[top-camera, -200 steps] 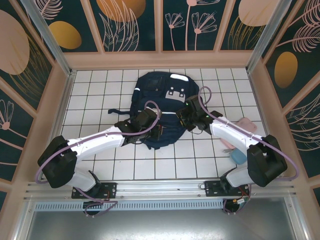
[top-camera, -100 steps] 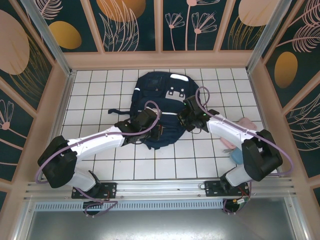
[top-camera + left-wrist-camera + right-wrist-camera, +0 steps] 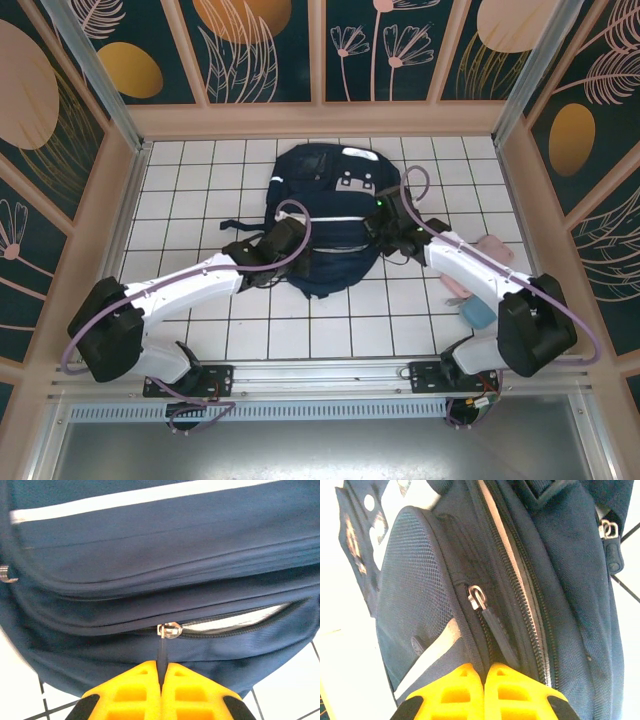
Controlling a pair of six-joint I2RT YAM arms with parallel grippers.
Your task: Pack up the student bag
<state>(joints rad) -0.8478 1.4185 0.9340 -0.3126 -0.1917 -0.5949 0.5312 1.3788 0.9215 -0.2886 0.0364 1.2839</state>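
Note:
The student bag (image 3: 322,190), dark navy with white stripes, lies flat on the white tiles in the top view, its bottom end toward the arms. My left gripper (image 3: 284,243) is at the bag's near left edge. In the left wrist view the left gripper (image 3: 161,674) is shut on a dark zipper pull (image 3: 163,652) hanging from a silver slider (image 3: 170,630); right of the slider the zipper gapes over light lining. My right gripper (image 3: 388,232) sits at the bag's right side. Seen from the right wrist, the right gripper (image 3: 483,676) is shut on a fold of the student bag (image 3: 415,580), beside a second pull (image 3: 497,636).
On the tiles to the right lie a pink item (image 3: 491,248), a small pink piece (image 3: 455,290) and a light blue item (image 3: 477,313). Beige-framed dark teal walls enclose the tiled floor on three sides. Bare tiles lie left of the bag.
The right gripper has closed and moved slightly right and away along the bag's side. The left gripper has drawn a little left with the zipper pull, and the bag's lower part now looks wider.

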